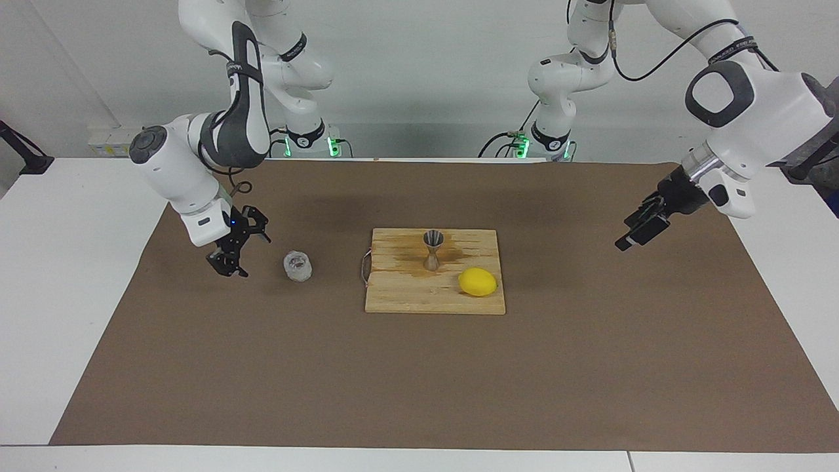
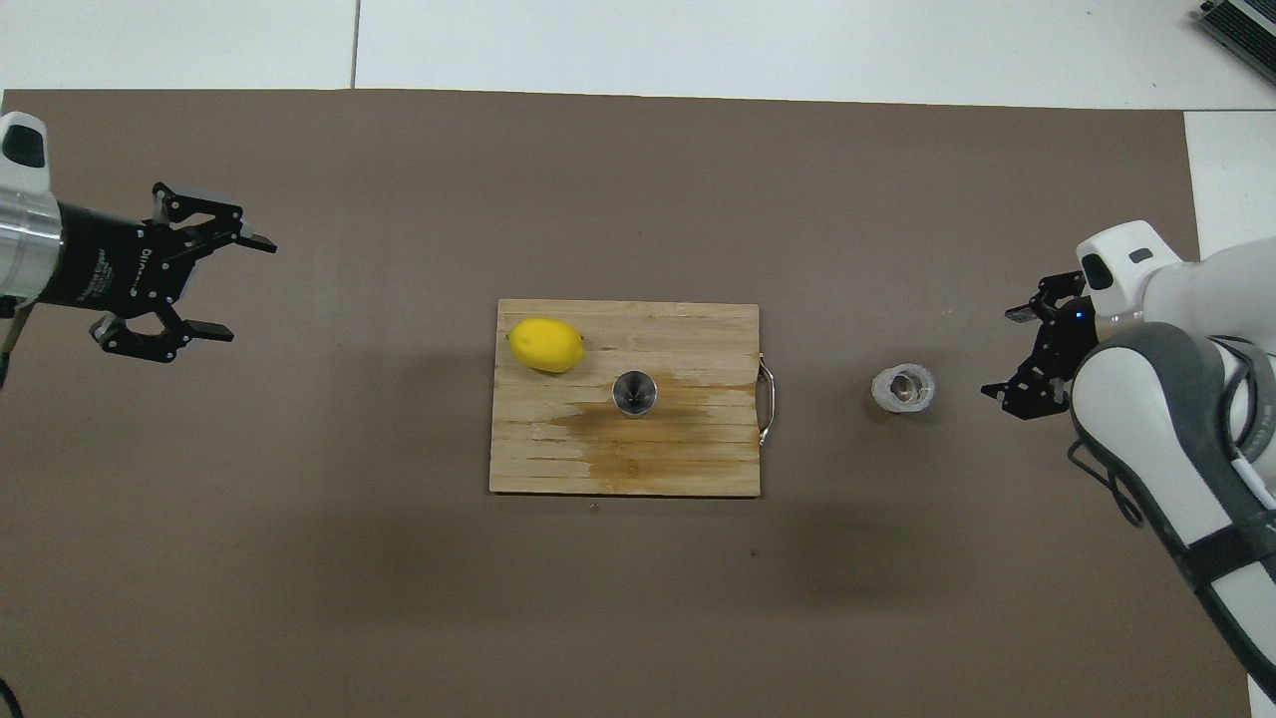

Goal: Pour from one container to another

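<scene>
The small clear cup [image 1: 298,265] with something dark inside stands on the brown mat, off the board toward the right arm's end; it also shows in the overhead view [image 2: 903,389]. The steel hourglass jigger [image 1: 432,249] stands upright on the wooden board [image 1: 406,298], also seen from above [image 2: 634,391]. My right gripper [image 1: 251,257] [image 2: 997,352] is open and empty, low over the mat beside the cup, a short gap away, its opening facing down to the mat. My left gripper [image 1: 623,244] is open and empty, moving over the mat at the left arm's end [image 2: 249,289].
A yellow lemon [image 1: 477,282] lies on the board beside the jigger, farther from the robots [image 2: 546,345]. The board [image 2: 558,459] has a wet stain around the jigger and a metal handle [image 2: 766,399] on the edge facing the cup. The brown mat [image 1: 419,380] covers the table.
</scene>
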